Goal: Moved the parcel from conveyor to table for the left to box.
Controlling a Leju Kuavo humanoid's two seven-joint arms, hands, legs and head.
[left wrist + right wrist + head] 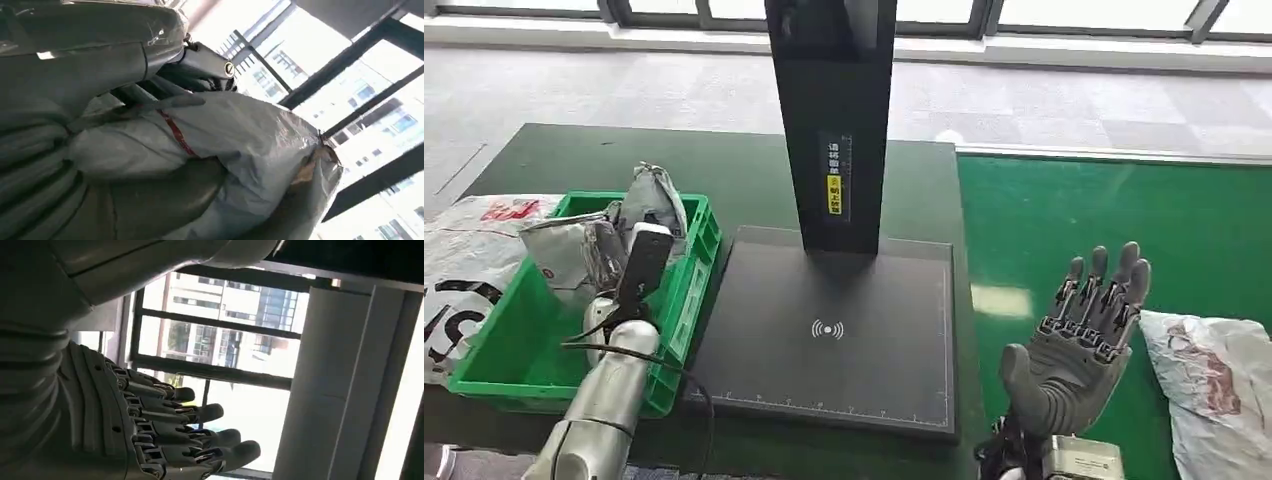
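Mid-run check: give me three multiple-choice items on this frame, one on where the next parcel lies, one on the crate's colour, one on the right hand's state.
1. Where does the waiting parcel lie?
A. on the green conveyor belt, beside the right hand
B. on the black scanner plate
C. in the crate

2. What colour is the crate?
A. blue
B. green
C. grey

3. What state is the right hand in?
A. gripping a parcel
B. closed in a fist
C. holding nothing, fingers apart

Answers: 1 A, the head view shows it on the belt at the right edge. 2 B, its walls are green. 3 C, the right wrist view shows its fingers spread with nothing between them.
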